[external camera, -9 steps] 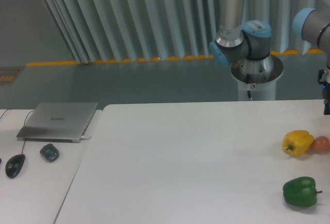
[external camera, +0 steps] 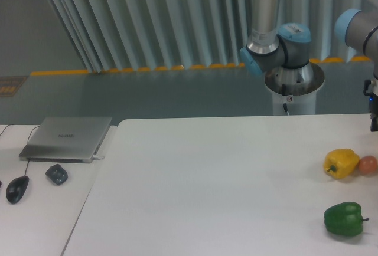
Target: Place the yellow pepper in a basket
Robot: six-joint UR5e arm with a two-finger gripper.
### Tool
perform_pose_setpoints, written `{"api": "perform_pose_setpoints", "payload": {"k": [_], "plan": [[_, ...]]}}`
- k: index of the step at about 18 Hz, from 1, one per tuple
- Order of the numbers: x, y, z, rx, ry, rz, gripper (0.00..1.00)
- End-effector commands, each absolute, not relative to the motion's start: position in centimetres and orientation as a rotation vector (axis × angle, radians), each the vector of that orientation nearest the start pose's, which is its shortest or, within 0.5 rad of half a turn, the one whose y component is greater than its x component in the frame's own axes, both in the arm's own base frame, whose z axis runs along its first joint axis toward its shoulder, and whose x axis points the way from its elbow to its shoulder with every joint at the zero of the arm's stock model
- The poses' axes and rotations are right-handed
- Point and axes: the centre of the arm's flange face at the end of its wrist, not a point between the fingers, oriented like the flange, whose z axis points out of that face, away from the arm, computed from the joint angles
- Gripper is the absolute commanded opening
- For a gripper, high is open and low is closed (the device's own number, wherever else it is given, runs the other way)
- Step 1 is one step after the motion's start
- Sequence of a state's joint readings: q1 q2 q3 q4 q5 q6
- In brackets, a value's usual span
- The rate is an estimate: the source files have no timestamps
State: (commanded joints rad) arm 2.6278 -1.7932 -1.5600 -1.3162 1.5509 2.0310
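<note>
Nearest, a glossy green bell pepper (external camera: 343, 219) sits on the white desk (external camera: 207, 185) toward its right edge. Just behind it lies the yellow pepper (external camera: 341, 163), lobed and shiny, free on the desk with a small orange-pink ball (external camera: 368, 164) touching its right side. No basket is in view, so it probably lies off frame. At the right edge, above the peppers, only a dark sliver of the gripper (external camera: 374, 114) shows; whether its fingers are parted cannot be told. A closed grey laptop (external camera: 66, 138) lies far left.
</note>
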Motion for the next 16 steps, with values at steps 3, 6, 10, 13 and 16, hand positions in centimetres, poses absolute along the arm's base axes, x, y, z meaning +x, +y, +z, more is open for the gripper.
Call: {"api": "perform_pose_setpoints", "payload": {"k": [3,6,10,13,16], "plan": [[-43.8,40.3,38.8,-2.77,1.417,0.044,1.0],[-43.7,40.0,38.3,-2.857,1.234,0.022,1.0],[-43.1,40.1,37.7,-2.964,0.928,-0.005,1.0],[-41.8,40.0,36.0,-2.957,0.758,-0.089,1.0],[-40.6,39.3,35.4,-2.958,0.643,-0.124,1.0]]}}
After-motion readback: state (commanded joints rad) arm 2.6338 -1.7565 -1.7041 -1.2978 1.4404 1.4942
